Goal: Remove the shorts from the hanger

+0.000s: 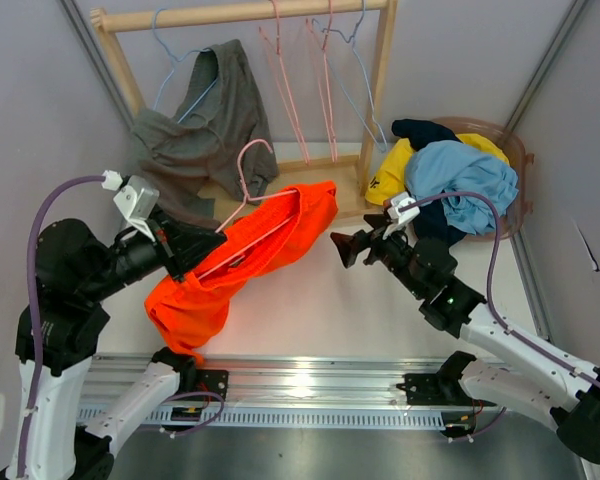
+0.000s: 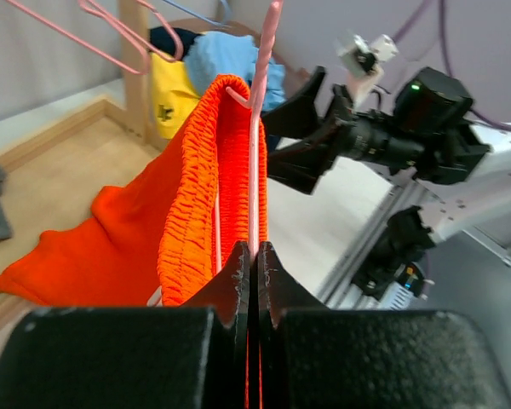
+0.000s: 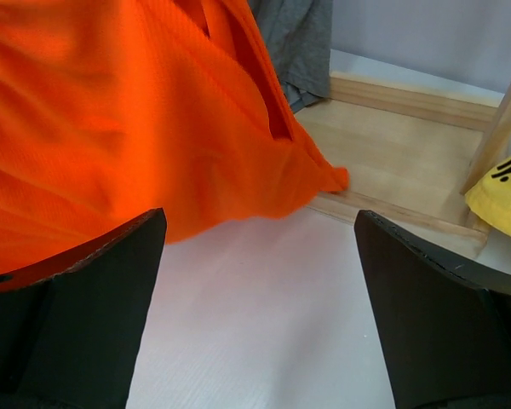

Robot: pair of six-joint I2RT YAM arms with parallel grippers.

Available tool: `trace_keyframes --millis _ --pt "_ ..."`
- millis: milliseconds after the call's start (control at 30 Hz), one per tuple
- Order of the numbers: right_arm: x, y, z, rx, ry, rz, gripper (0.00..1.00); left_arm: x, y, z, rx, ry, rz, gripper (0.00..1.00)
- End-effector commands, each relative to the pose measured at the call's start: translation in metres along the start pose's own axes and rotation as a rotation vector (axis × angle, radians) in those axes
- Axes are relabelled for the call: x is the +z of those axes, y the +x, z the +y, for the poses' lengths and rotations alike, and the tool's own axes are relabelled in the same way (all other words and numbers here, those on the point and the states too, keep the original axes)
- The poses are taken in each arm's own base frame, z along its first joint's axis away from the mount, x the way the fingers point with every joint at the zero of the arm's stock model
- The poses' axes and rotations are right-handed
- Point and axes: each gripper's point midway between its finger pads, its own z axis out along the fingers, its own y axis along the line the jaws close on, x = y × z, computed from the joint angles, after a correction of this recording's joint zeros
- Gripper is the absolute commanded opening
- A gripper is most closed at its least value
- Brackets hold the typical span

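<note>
- Orange shorts (image 1: 250, 255) look soft and light; they hang threaded on the pink hanger (image 1: 242, 185), sagging below it.
- Left tool (image 2: 253, 251) clenches the hanger; right tool (image 1: 340, 250), spread empty beside it, should pinch the bunched waistband (image 2: 196, 187).

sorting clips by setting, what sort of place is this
Probably a lab test cell rather than a home: plain grey wall panels box in a white tabletop, a light wooden clothes rack stands at its far side, and a silver metal mounting rail runs along the near edge.

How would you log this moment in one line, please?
left tool shut on pink wire hanger | bright orange cloth shorts on hanger | right tool open
</note>
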Motion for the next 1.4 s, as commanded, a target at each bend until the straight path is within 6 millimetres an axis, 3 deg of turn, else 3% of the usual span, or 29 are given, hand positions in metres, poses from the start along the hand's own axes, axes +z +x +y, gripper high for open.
trace_keyframes --millis 0,67,300,367,400,433,500,700,800,833,900,933,1000,1367 --pt "0.002 -0.02 0.01 0.022 -0.035 -0.077 0.99 -0.003 -0.017 -0.033 -0.013 0.166 -0.053 0.0" --pt "0.003 -0.019 0.011 0.023 -0.035 -0.077 0.99 -0.006 -0.017 -0.045 -0.02 0.227 -0.057 0.0" --pt "0.01 -0.022 0.015 0.018 -0.051 -0.092 1.0 -0.009 -0.018 -0.054 -0.031 0.271 -0.056 0.0" --pt "0.013 -0.019 0.015 0.012 -0.058 -0.085 0.93 -0.01 -0.019 -0.054 -0.031 0.269 -0.059 0.0" --pt "0.013 -0.019 0.018 0.01 -0.073 -0.083 0.81 -0.01 -0.02 -0.054 -0.026 0.268 -0.061 0.0" --pt "0.014 -0.018 0.019 0.01 -0.076 -0.079 0.41 -0.01 -0.02 -0.053 -0.026 0.264 -0.06 0.0" --pt "0.014 -0.017 0.016 0.009 -0.061 -0.083 0.0 -0.009 -0.018 -0.052 -0.024 0.26 -0.052 0.0" --pt "0.002 -0.038 -0.008 -0.028 0.048 -0.147 0.0 -0.007 -0.009 -0.047 -0.022 0.238 -0.026 0.0" --pt "-0.006 -0.061 -0.038 -0.017 0.122 -0.19 0.0 -0.007 -0.004 -0.046 -0.015 0.233 -0.01 0.0" --pt "-0.011 -0.069 -0.063 -0.015 0.184 -0.207 0.0 -0.007 0.0 -0.046 -0.018 0.233 0.004 0.0" --pt "-0.022 -0.082 -0.077 0.018 0.192 -0.242 0.0 -0.008 0.003 -0.045 -0.009 0.23 0.01 0.0" --pt "-0.029 -0.09 -0.1 0.018 0.249 -0.264 0.0 -0.008 0.005 -0.045 -0.01 0.229 0.017 0.0" --pt "-0.038 -0.096 -0.108 0.024 0.25 -0.278 0.0 -0.009 0.008 -0.045 -0.002 0.227 0.025 0.0" --pt "-0.059 -0.102 -0.171 0.063 0.446 -0.291 0.0 -0.013 0.007 -0.051 0.027 0.239 0.041 0.0"
